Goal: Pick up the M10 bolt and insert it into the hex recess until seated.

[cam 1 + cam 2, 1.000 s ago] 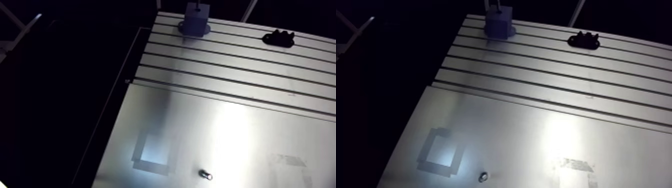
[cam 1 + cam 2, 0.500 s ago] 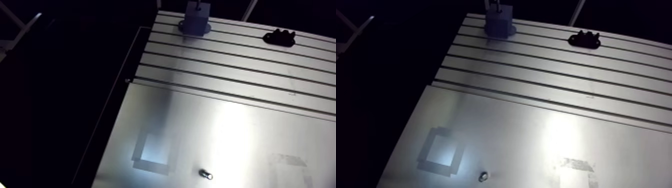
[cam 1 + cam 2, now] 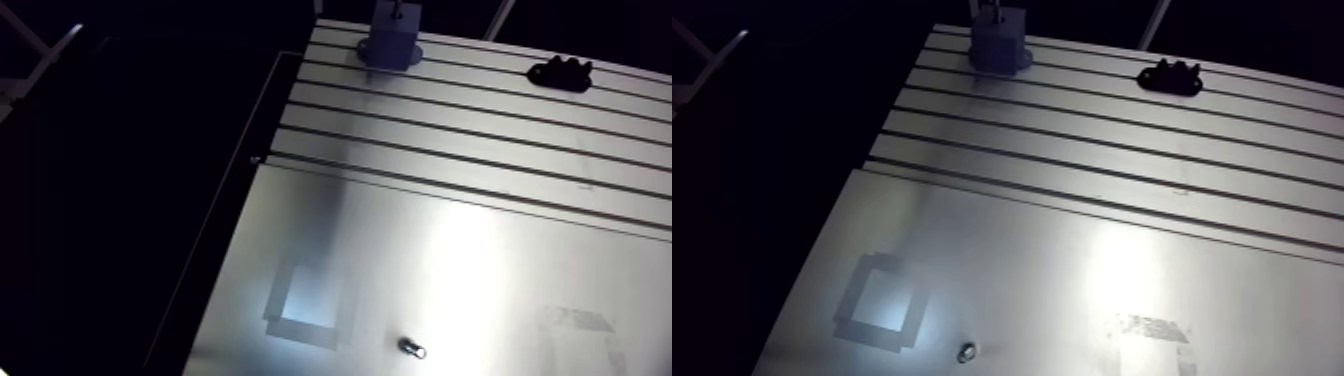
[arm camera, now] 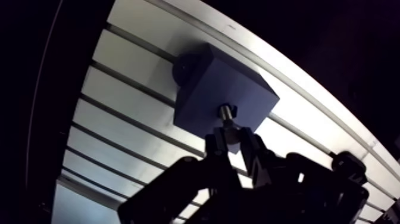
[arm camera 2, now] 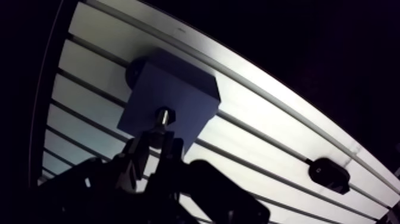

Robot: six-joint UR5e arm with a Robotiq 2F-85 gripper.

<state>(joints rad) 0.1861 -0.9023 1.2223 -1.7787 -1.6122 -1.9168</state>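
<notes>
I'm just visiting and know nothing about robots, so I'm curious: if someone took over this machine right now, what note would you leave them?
Hand: shut on the M10 bolt.
Bolt: held over the top of the blue block on the slotted table, its lower end at the hex recess.
Done: bolt picked up and brought to the recess.
Left: push it down until seated, then release; how deep it sits now cannot be told.
</notes>
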